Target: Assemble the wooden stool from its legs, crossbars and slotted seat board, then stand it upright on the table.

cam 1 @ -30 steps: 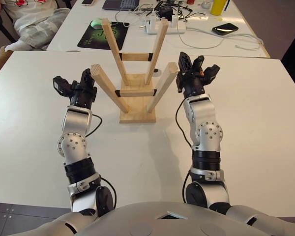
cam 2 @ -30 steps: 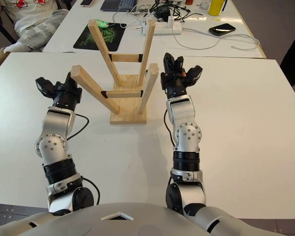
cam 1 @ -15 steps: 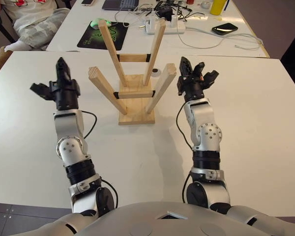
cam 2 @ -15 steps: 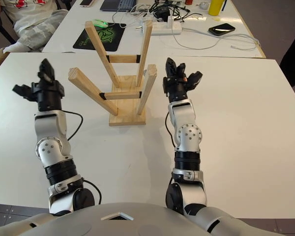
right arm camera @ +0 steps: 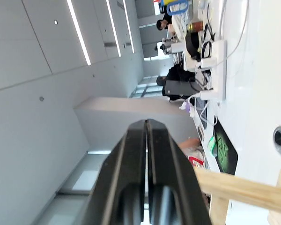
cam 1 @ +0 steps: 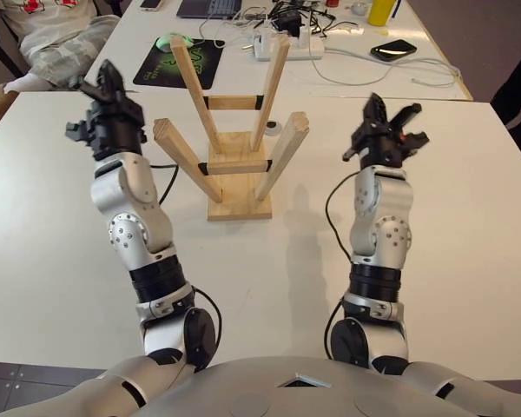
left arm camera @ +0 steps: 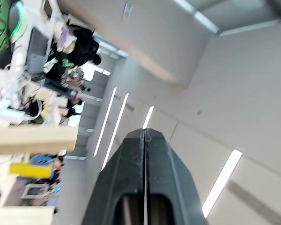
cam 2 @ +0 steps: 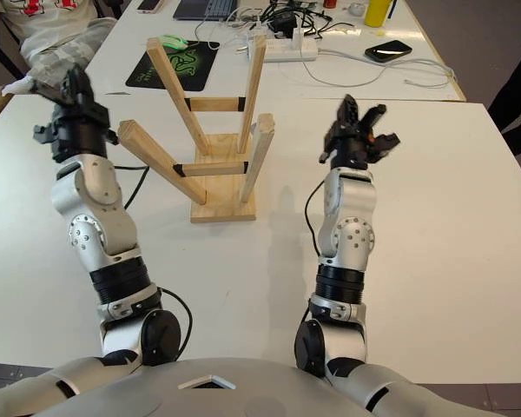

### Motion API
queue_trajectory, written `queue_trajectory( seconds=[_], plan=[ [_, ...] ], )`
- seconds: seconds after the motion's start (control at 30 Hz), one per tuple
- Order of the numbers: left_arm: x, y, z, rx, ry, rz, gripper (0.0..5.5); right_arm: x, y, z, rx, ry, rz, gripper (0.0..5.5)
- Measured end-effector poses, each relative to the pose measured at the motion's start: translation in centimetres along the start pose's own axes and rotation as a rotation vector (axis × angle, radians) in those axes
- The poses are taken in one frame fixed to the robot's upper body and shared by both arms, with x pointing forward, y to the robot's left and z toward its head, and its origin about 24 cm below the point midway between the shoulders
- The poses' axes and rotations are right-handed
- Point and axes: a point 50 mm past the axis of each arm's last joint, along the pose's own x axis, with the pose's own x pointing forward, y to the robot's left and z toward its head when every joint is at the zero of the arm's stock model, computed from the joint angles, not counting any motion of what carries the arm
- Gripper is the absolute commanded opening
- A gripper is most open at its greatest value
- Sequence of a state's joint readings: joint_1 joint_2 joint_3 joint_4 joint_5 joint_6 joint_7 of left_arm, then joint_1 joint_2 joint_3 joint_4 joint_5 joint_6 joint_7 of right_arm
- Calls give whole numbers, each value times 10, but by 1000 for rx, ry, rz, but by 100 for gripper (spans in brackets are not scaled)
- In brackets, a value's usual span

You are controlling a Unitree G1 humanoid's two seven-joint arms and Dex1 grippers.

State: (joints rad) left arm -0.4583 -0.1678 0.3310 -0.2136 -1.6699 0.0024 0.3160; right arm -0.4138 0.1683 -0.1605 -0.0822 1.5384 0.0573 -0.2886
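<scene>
The wooden stool (cam 1: 234, 165) stands upside down on the white table (cam 1: 469, 217), its seat board (cam 1: 240, 207) flat on the tabletop and its legs pointing up and splaying outward. Crossbars (cam 1: 234, 102) join the legs. My left gripper (cam 1: 104, 87) is raised to the left of the stool, apart from the nearest leg (cam 1: 187, 158). In the left wrist view its fingers (left arm camera: 144, 140) are pressed together with nothing between them. My right gripper (cam 1: 379, 111) is raised to the right of the stool, clear of the right leg (cam 1: 282, 156), and is shut and empty (right arm camera: 146, 124).
A second table behind holds a black mouse pad (cam 1: 178, 65) with a green mouse, a power strip (cam 1: 286, 48) with cables, a phone (cam 1: 396, 50) and a laptop. A small round hole (cam 1: 274, 128) sits in the tabletop behind the stool.
Both arms drew away from the stool's legs: the left gripper swung out left and up, the right moved right. The stool stayed where it was.
</scene>
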Motion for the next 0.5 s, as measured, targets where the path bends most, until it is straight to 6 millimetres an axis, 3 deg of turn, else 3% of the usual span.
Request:
queue_trajectory(
  seconds=[0.03,0.13,0.2,0.27,0.4,0.5],
  plan=[
    [0,1,-11,41,42,24,2,0,2,-20,-30,92,-4,0],
    [-4,-9,-25,151,72,2,2,-3,2,-46,-88,210,-35,0],
    [-5,-2,-43,208,152,47,2,-8,0,-76,-145,366,-51,0],
    [-6,2,-51,234,182,66,2,-11,-2,-88,-180,425,-60,0],
    [-5,0,-43,253,128,50,2,-8,-5,-82,-231,371,-74,0],
    [-7,-15,-33,249,69,-24,2,-6,-6,-70,-249,291,-84,0]
  ],
)
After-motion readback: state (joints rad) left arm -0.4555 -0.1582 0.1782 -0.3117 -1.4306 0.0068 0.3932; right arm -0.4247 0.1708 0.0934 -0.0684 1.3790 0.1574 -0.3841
